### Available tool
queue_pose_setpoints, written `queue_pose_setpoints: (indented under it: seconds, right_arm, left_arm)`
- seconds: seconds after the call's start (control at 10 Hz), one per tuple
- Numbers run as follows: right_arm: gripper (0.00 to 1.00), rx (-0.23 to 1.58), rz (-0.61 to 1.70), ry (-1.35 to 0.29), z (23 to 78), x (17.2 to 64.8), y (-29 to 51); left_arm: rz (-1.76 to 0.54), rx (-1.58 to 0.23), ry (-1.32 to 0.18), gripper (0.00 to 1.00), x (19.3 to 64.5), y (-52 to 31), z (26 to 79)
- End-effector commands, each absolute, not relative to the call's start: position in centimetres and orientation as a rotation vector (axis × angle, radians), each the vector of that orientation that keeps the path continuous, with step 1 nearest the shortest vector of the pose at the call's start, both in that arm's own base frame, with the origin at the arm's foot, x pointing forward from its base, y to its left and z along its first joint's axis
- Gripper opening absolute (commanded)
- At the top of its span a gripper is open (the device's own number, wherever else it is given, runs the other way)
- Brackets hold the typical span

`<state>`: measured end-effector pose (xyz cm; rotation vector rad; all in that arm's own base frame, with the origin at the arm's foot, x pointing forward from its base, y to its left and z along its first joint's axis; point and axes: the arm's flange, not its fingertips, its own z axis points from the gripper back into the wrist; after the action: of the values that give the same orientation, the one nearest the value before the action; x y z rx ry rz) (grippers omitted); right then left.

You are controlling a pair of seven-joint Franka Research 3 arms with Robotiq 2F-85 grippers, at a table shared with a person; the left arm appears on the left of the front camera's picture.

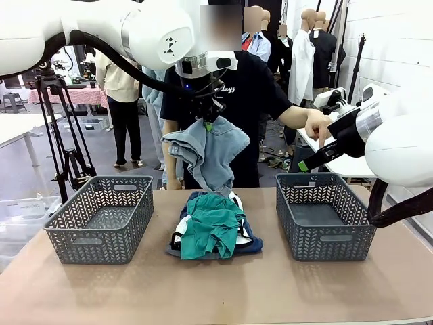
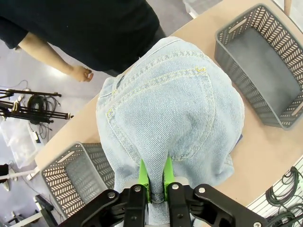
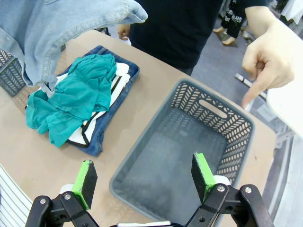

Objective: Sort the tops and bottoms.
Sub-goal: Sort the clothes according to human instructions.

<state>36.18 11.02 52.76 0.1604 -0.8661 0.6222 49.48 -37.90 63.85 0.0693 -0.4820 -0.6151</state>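
Observation:
My left gripper (image 1: pixel 207 114) is shut on a faded grey-blue denim garment (image 1: pixel 204 152), one of the bottoms, which hangs in the air above the pile. In the left wrist view the green pads (image 2: pixel 143 177) pinch a fold of this denim (image 2: pixel 175 109). On the table the teal-green top (image 1: pixel 211 227) lies over white shorts with black trim (image 3: pixel 119 78) and mid-blue denim shorts (image 3: pixel 102 137). My right gripper (image 3: pixel 144 177) is open and holds nothing, hovering over the right basket (image 3: pixel 215 113).
A grey basket (image 1: pixel 101 217) stands at the table's left and another (image 1: pixel 325 215) at its right; neither has anything in it. A person in a black T-shirt stands behind the table, one hand (image 1: pixel 316 127) pointing down toward the right basket. The right arm (image 1: pixel 399 142) reaches in from the right.

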Motion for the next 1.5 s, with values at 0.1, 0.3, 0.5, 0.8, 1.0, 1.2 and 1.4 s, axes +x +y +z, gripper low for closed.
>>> queue_pose_setpoints:
  seconds: [0.1,0.3,0.5,0.8,1.0,1.2,1.4]
  right_arm:
    - [1.00,0.105,0.561,-0.875,54.1,34.3,9.4]
    - [1.00,0.043,0.520,-0.830,55.6,30.6,5.8]
    - [1.00,0.045,0.461,-0.805,55.4,29.0,3.1]
    - [1.00,0.046,0.474,-0.809,58.0,31.1,2.6]
    - [1.00,0.046,0.474,-0.809,58.0,31.1,2.6]
    - [1.00,0.046,0.474,-0.809,58.0,31.1,2.6]
    - [1.00,0.046,0.474,-0.809,58.0,31.1,2.6]
  left_arm:
    - [-0.613,0.070,-0.497,0.00,49.2,-37.7,64.6]
    - [-0.613,0.070,-0.497,0.00,49.2,-37.7,64.6]
    - [-0.613,0.070,-0.497,0.00,49.2,-37.7,64.6]
    - [-0.639,-0.028,-0.538,0.00,49.5,-40.0,64.6]
    - [-0.708,-0.144,-0.613,0.00,49.9,-44.9,65.5]
    - [-0.773,-0.230,-0.600,0.00,51.0,-48.9,64.5]
    - [-0.816,-0.297,-0.585,0.00,51.8,-52.2,63.4]
